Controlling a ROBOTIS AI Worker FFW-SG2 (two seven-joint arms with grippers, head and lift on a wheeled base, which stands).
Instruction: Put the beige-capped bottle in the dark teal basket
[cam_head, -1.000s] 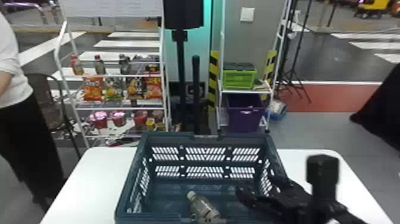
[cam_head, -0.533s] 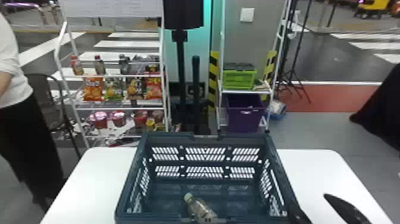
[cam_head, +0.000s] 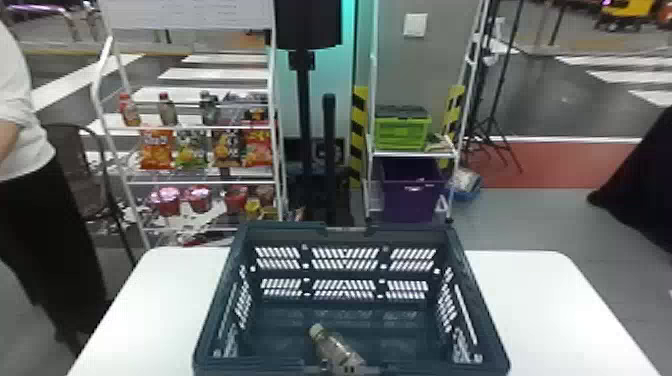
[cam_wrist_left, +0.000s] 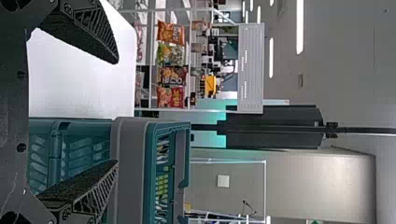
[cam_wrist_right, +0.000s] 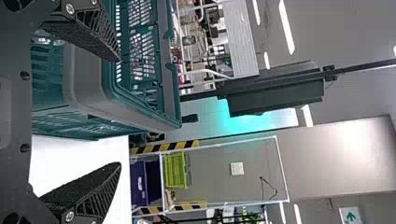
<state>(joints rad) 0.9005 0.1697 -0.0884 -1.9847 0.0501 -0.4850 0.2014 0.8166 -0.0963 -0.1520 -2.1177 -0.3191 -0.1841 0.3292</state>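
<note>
Bottle (cam_head: 337, 348): lying inside basket (cam_head: 280, 231), apparently resting there as its final place. Right gripper (cam_wrist_right: 119, 112): standing widely parted, holding nothing, seemingly needing no further grip. Left gripper (cam_wrist_left: 116, 112): likewise standing widely parted, empty.

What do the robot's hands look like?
The left gripper and right gripper look alike: each has two black, tapering fingers with open, lattice-like sides and rough, grainy inner faces. Bright screws show at the finger bases, joined to a dark grey plate.

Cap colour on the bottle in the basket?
Beige; the cap shows best in the head view.
</note>
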